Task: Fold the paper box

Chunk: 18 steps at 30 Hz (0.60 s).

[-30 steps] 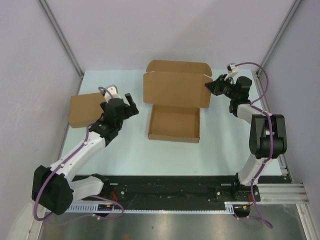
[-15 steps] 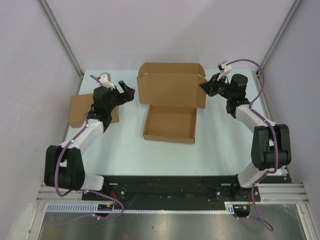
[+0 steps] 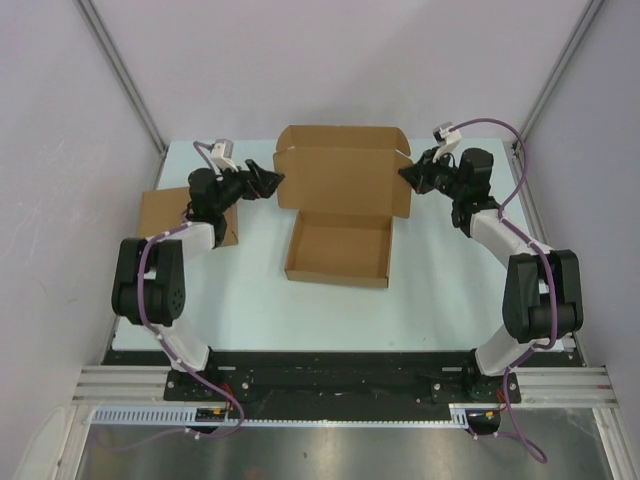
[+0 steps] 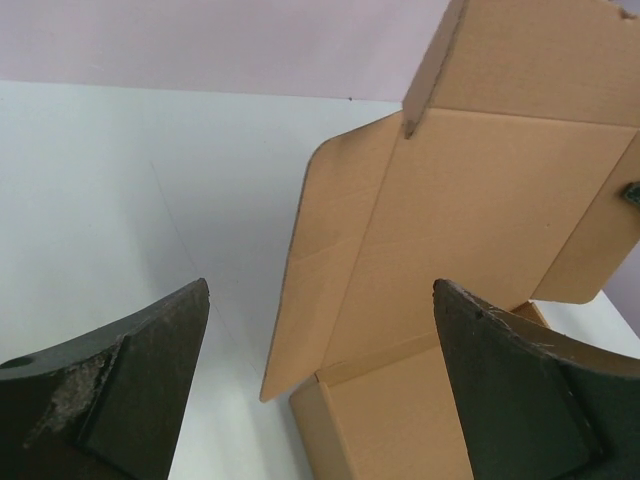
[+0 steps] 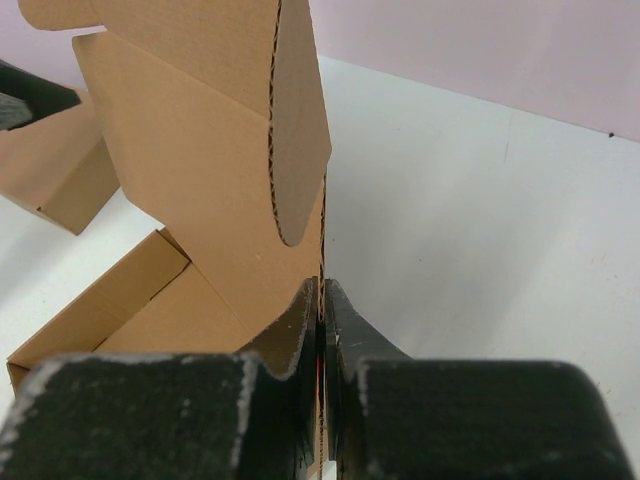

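The paper box (image 3: 340, 247) is a brown shallow tray in the table's middle, its lid (image 3: 345, 180) standing upright at the back with side flaps. My right gripper (image 3: 408, 173) is shut on the lid's right side flap (image 5: 300, 150), pinching its edge between the fingers. My left gripper (image 3: 268, 180) is open and empty, just left of the lid's left flap (image 4: 325, 260), which shows between its fingers (image 4: 130, 380) in the left wrist view, apart from them.
A plain brown cardboard box (image 3: 170, 220) lies at the table's left edge, under the left arm. Pale walls and metal posts close in the table at the back and sides. A black rail runs along the near edge.
My left gripper has swung up and right, from beside the plain box to the lid's left flap. The paper box shifted slightly left early on with the right gripper, then stayed still.
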Each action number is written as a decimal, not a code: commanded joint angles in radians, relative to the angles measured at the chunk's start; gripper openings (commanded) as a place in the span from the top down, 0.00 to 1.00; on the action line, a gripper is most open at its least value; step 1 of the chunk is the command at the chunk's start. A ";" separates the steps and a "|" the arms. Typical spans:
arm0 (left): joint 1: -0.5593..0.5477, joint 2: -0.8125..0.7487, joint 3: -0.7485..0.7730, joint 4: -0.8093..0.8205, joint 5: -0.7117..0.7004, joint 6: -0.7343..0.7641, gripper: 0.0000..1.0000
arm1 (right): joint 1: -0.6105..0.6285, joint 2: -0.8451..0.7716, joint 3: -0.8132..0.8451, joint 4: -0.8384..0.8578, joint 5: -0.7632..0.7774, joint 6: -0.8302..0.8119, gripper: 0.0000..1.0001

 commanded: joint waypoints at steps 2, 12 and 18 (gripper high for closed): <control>0.028 0.096 0.086 0.174 0.133 -0.035 0.04 | 0.008 -0.035 0.015 0.005 -0.013 -0.015 1.00; 0.034 0.196 0.196 0.252 0.169 -0.075 0.14 | 0.018 -0.035 0.014 -0.006 -0.005 -0.028 1.00; 0.036 0.239 0.227 0.255 0.194 -0.084 0.19 | 0.021 -0.034 0.014 -0.003 -0.002 -0.026 1.00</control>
